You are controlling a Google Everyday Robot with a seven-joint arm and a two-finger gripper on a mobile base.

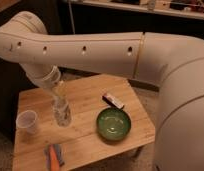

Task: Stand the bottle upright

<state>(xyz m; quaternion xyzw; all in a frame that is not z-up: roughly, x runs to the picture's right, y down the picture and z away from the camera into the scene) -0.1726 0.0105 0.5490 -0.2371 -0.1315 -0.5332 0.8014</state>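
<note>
handling first: judged a light, thin-walled plastic bottle (63, 118), stiff enough for a firm pinch yet smooth and liable to slip or twist; narrow base, so easily toppled on release. best held high on the body, just under the cap, leaving the base free to meet the wood squarely. appearance: small, slim, whitish, faintly printed around the middle, cap end pale and mostly hidden among the fingers. position: at the left half of the wooden table (90, 142), close to upright with a slight lean, contact between base and board, or any height above it, not clear; just right of the translucent cup (27, 122), well apart from the green bowl (113, 124) and the small dark packet (113, 101), behind the flat orange-and-grey item (55, 156) near the front edge. gripper (59, 102): hanging from the arm's wrist directly over the bottle, fingers drawn together and clamped on its upper end. judged near completion, pending any lowering and a gentle release.
</note>
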